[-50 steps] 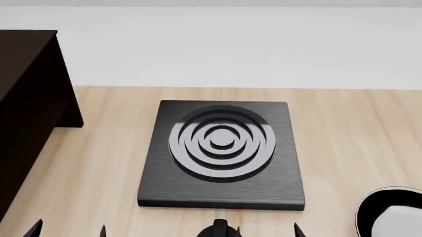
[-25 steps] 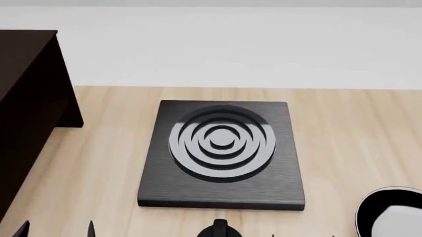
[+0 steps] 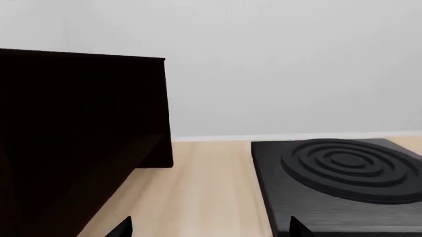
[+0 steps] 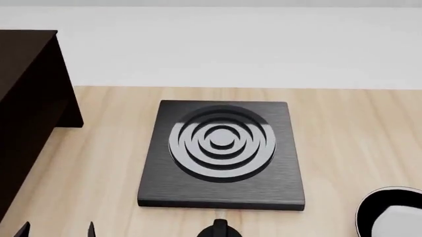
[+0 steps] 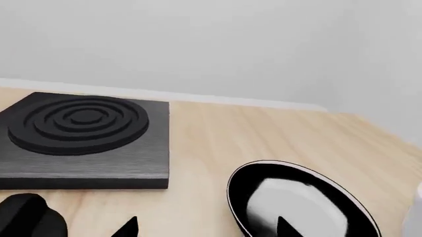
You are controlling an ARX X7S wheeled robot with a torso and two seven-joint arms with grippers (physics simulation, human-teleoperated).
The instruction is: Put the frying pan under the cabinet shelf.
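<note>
A pale wooden tabletop (image 4: 343, 143) runs to a white wall. Nearest, the right gripper (image 5: 204, 226) shows two well-separated fingertips, spread and empty, pointing at the frying pan (image 5: 297, 207) just ahead at about 1 o'clock; its handle is out of view, so its long axis cannot be told. A black knob (image 4: 218, 230) sits near. The left gripper (image 4: 58, 229) is spread too, farther from the pan. The hob plate (image 4: 221, 153) lies centre. The cabinet shelf (image 4: 29, 108) stands at 10 o'clock.

The cabinet shelf (image 3: 79, 143) stands on the worktop (image 3: 197, 197), apart from the hob plate (image 3: 343, 182). Two jaw tips show, spread apart.
</note>
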